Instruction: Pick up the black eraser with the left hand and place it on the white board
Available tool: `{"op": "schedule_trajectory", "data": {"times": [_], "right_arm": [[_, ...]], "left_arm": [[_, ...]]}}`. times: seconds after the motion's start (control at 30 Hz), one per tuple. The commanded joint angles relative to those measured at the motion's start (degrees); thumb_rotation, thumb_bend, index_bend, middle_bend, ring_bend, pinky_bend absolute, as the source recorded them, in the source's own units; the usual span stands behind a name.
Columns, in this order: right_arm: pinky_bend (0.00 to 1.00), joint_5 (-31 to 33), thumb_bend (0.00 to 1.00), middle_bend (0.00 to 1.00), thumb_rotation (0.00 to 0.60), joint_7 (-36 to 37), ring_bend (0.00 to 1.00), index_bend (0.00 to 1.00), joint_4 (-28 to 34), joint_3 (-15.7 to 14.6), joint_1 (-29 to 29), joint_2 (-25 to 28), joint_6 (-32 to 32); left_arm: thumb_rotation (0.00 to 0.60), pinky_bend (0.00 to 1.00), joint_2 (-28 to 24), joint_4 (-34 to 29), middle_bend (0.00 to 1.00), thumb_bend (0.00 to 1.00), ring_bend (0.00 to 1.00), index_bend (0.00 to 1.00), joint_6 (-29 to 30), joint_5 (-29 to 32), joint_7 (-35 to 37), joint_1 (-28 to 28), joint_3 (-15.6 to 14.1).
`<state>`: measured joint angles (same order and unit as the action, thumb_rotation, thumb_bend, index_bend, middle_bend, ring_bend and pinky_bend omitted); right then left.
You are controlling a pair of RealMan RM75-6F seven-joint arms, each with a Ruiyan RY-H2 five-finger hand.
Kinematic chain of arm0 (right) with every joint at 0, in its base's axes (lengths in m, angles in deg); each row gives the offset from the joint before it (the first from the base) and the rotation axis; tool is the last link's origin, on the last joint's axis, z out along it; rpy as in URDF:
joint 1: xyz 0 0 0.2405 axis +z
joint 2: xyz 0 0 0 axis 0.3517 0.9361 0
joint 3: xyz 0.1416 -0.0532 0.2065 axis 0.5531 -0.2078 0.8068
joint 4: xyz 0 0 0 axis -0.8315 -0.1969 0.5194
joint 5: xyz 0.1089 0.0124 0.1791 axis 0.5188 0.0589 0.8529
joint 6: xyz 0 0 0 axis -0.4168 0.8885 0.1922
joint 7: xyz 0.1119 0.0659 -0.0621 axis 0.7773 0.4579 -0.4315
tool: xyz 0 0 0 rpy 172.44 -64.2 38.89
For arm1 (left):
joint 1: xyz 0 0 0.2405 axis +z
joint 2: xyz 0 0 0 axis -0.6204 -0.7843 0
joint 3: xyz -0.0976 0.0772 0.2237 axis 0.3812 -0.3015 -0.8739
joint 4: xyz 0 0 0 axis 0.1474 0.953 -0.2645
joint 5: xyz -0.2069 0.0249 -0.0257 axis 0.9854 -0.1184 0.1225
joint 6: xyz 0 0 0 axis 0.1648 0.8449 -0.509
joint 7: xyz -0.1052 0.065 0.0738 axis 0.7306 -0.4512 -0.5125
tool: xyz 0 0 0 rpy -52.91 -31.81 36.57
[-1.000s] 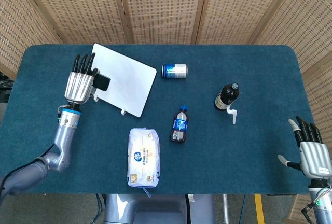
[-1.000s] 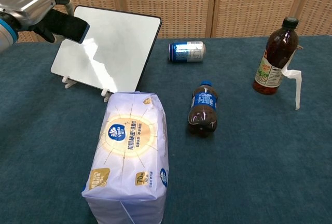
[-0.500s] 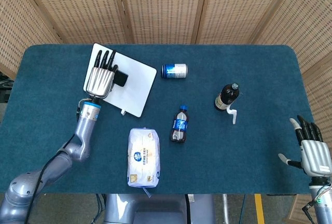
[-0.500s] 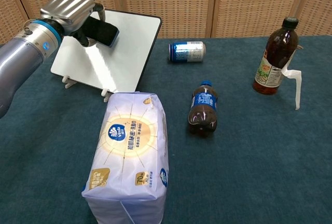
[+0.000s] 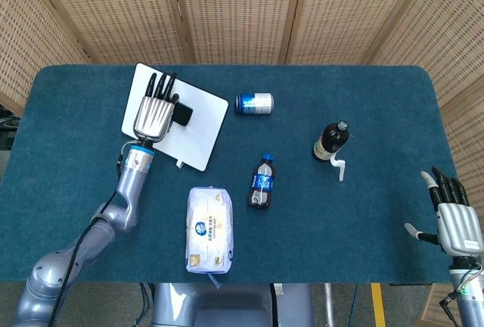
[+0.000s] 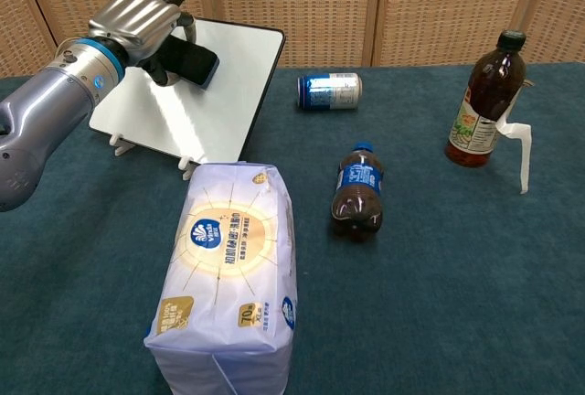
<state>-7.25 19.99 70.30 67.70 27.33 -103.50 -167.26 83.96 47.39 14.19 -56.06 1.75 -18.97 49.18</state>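
My left hand [image 5: 153, 113] [image 6: 142, 20] hovers over the white board [image 5: 200, 126] [image 6: 219, 102] at the table's far left and grips the black eraser [image 5: 181, 115] [image 6: 195, 64]. The eraser sticks out to the right of the palm, just above the board's upper middle; whether it touches the board I cannot tell. The board leans on small white feet. My right hand [image 5: 457, 221] hovers open at the table's near right corner, fingers spread, holding nothing; only the head view shows it.
A blue can [image 5: 254, 103] [image 6: 329, 90] lies right of the board. A small dark soda bottle [image 5: 262, 183] [image 6: 357, 192] lies mid-table. A tissue pack [image 5: 209, 228] [image 6: 228, 267] sits near the front. A brown bottle [image 5: 330, 141] [image 6: 484, 98] stands at right with a white hook [image 5: 339, 166] beside it.
My left hand has carried the eraser rightward from the board's left edge to over the board, with only a small further shift in the last half second. The right hand has stayed still.
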Motion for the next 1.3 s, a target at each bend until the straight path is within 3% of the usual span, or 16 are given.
{"op": "schedule_trajectory", "data": {"times": [0.03,0.6,0.7,0.77,0.9,0.97,1.0,1.03,1.2,1.3], "right_arm": [[0.0,-0.1,0.0,0.0,0.6,-0.1,0.0,0.0,-0.1,0.1,0.0,-0.1,-0.2],[0.0,-0.2,0.0,0.0,0.6,0.0,0.0,0.0,-0.6,0.4,-0.2,-0.6,-1.3],[0.0,-0.3,0.0,0.0,0.6,0.1,0.0,0.0,-0.7,0.3,-0.2,-0.7,-1.4],[0.0,-0.4,0.0,0.0,0.6,0.1,0.0,0.0,-0.7,0.3,-0.2,-0.7,-1.4],[0.0,-0.4,0.0,0.0,0.6,0.2,0.0,0.0,-0.8,0.3,-0.2,-0.7,-1.4],[0.0,-2.5,0.0,0.0,0.6,1.1,0.0,0.0,-4.1,-2.5,-4.1,-4.9,-6.6],[0.0,-2.2,0.0,0.0,0.6,2.0,0.0,0.0,-4.5,0.4,-1.5,-3.9,-5.6],[0.0,-1.5,0.0,0.0,0.6,1.9,0.0,0.0,-3.8,1.0,-0.6,-3.1,-4.1],[0.0,-1.4,0.0,0.0,0.6,1.0,0.0,0.0,-1.2,0.9,-0.6,-1.4,-3.5],[0.0,-1.6,0.0,0.0,0.6,0.9,0.0,0.0,-0.3,0.7,-0.7,-0.7,-3.6]], "left_arm": [[0.6,0.0,0.4,0.9,0.0,0.28,0.0,0.54,-0.6,-0.2,0.5,-0.3,-0.1],[0.6,0.0,1.5,4.5,0.0,0.24,0.0,0.51,-1.2,-1.3,2.5,-0.6,-0.7],[0.6,0.0,1.0,3.9,0.0,0.22,0.0,0.42,-0.1,-1.8,3.5,-0.3,-0.9],[0.6,0.0,0.6,3.3,0.0,0.18,0.0,0.27,0.7,-2.3,4.5,-0.1,-1.1],[0.6,0.0,-1.6,-0.2,0.0,0.08,0.0,0.07,2.7,-3.2,6.9,1.0,-1.6],[0.6,0.0,-2.8,-2.3,0.0,0.03,0.0,0.03,3.4,-3.6,7.0,1.8,-1.9],[0.6,0.0,-3.8,-4.4,0.0,0.01,0.0,0.02,4.2,-3.8,7.0,2.6,-2.1],[0.6,0.0,-4.7,-6.1,0.0,0.0,0.0,0.0,4.7,-4.1,7.0,3.1,-2.4],[0.6,0.0,-9.7,-14.3,0.0,0.0,0.0,0.0,7.5,-5.6,5.0,5.9,-3.8],[0.6,0.0,-13.9,-22.2,0.0,0.0,0.0,0.0,12.6,-6.8,4.1,8.7,-4.0]]}}
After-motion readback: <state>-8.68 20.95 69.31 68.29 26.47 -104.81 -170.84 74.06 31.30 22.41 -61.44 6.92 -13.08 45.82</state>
